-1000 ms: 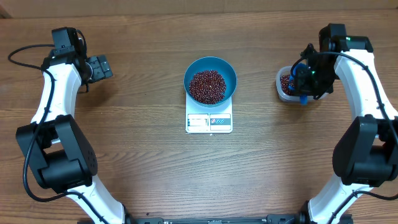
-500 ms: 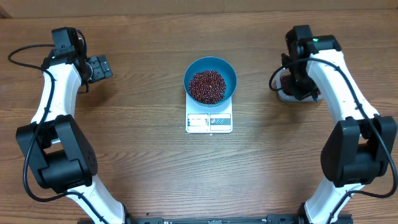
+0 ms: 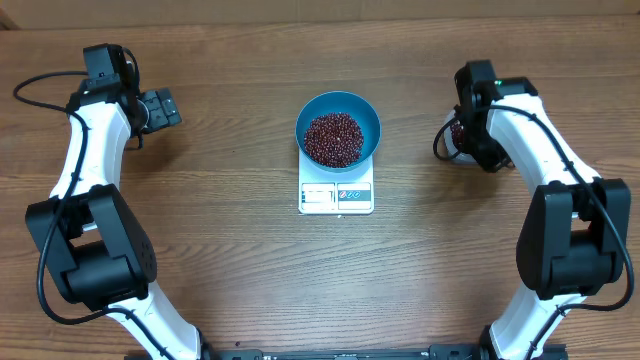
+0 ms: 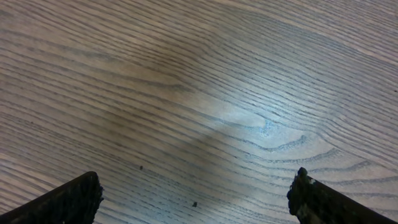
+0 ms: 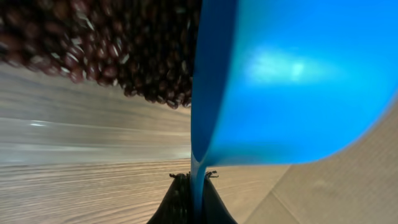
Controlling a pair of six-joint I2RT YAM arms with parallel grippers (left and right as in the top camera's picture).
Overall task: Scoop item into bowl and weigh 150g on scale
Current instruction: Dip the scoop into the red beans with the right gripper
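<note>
Looking down on a wood-grain bench (image 3: 230, 270), with two arms reaching in from 6 o'clock. Left arm (image 3: 85, 150) parked out at 10 o'clock, well apart from everything in the task. Right arm (image 3: 540, 140) folded over at 3 o'clock.

At bench centre, a white scale (image 3: 336, 196) with its display edge toward 6 o'clock, digits too small to read. On its far half, the blue bowl (image 3: 371, 117), already carrying a good heap of beans (image 3: 334, 138) that hides the bottom.

Near 3 o'clock, only a sliver of a clear tub (image 3: 450, 150) showing under the right wrist, with more beans inside.

In the right wrist view, a blue scoop (image 5: 292, 81) filling the upper right. Cup away from the fingers, thin handle running straight back between them, so long axis in line with the claw. Cannot tell whether loaded: only the outer wall in sight. Tub's beans just beside the cup, at its 10 o'clock.

Right claw (image 5: 191, 186): pinched tight on the scoop handle. Left claw (image 4: 196, 186): spread as wide as possible, holding nothing, bare wood beneath.

Placing the bowl at 9 o'clock from the right claw, bare bench between, only slightly nearer to that arm than to the left. Judging from this, probably a level carry toward 9 o'clock, then a tip over the rim.
</note>
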